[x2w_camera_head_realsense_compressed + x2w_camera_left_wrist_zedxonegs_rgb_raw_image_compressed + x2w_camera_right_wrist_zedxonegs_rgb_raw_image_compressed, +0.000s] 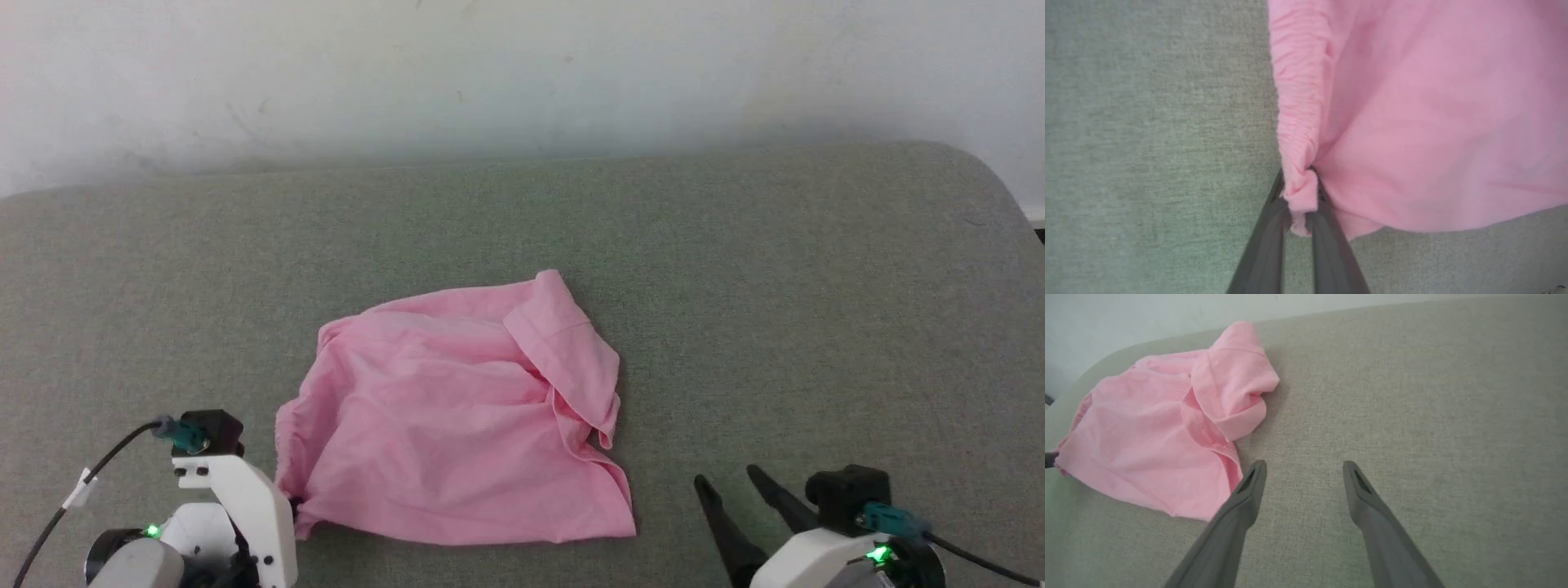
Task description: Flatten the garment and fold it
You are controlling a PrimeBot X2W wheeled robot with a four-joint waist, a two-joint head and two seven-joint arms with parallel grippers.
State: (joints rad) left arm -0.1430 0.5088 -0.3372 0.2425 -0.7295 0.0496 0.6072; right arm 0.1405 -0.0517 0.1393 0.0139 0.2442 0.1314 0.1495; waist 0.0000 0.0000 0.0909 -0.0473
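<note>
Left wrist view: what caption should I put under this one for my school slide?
The left gripper pinches a bunched edge of the pink garment lying on the grey fabric surface.

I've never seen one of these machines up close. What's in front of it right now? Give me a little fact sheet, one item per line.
garment: light pink, crumpled, one flap folded over on its far right side
surface: grey-green cloth, the garment lies on it
left claw: shut, pinching the garment's gathered edge at its near left corner
right claw: open, empty, beside the garment's near right corner, apart from it
wall: white, behind the surface
</note>
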